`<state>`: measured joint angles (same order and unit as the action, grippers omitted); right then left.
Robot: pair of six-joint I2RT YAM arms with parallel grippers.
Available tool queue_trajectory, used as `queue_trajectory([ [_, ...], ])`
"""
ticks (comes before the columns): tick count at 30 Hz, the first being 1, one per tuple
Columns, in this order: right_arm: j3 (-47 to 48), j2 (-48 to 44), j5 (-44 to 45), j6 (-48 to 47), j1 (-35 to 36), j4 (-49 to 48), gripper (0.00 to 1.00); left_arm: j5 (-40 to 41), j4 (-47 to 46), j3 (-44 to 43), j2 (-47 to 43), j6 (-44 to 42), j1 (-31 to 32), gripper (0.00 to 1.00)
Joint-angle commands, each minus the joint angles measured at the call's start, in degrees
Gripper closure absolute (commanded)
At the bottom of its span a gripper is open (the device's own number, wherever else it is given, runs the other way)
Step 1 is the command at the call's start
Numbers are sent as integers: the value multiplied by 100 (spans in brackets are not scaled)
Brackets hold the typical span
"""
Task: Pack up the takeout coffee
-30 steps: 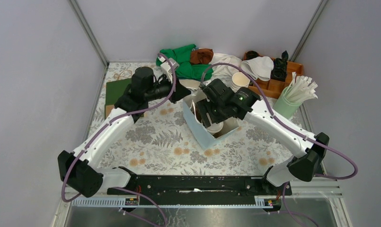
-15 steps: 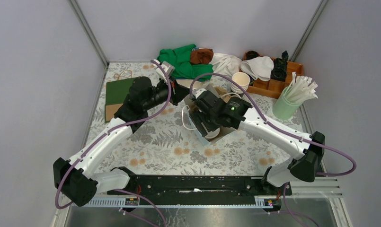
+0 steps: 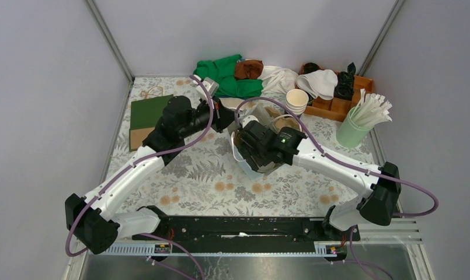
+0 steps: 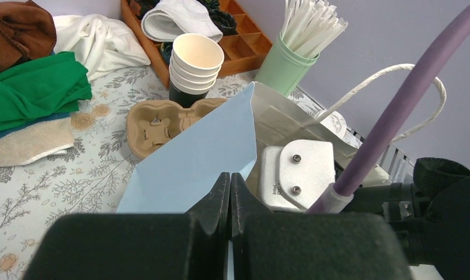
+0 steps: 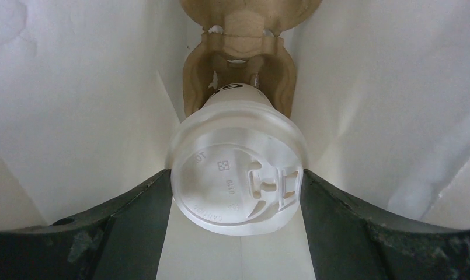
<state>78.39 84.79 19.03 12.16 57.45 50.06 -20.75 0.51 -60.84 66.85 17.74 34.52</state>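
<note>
Since the earlier frame, the right arm (image 3: pixel 337 163) has been lowered further into the paper bag (image 4: pixel 191 157). The bag has stayed at about the same place on the counter (image 3: pixel 191 181), but in the top view its blue side is now almost hidden under the wrist. The left arm (image 3: pixel 133 172) has been drawn back only a little and is kept at the far left side of the bag.

The bag is held open. Its white inner walls are seen on both sides in the right wrist view. At its bottom, straight ahead, a brown pulp tray (image 5: pixel 238 29) is lying.

The takeout coffee (image 5: pixel 238 105) is found inside the bag, between the tray and the wrist. Its long axis is laid along the reach of the right arm: the white lid (image 5: pixel 238 186) is turned to the camera and the base is pointed at a socket of the tray. Whether the base is already touching the socket cannot be told.

The right fingers (image 5: pixel 127 227) are set wide and pressed on the two opposite sides of the lid rim, so the cup is carried by them. The left fingers (image 4: pixel 218 198) are closed together, and the blue edge of the bag appears to be pinched between them.

It is judged that the coming move should be made along this same axis, base first into the socket, before the lid is released.
</note>
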Motion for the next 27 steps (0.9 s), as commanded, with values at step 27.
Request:
queue_trajectory([
  [27,-59,360,-1372,-211,-579,-323,62,241,1239,-188,292,109,-58,100],
])
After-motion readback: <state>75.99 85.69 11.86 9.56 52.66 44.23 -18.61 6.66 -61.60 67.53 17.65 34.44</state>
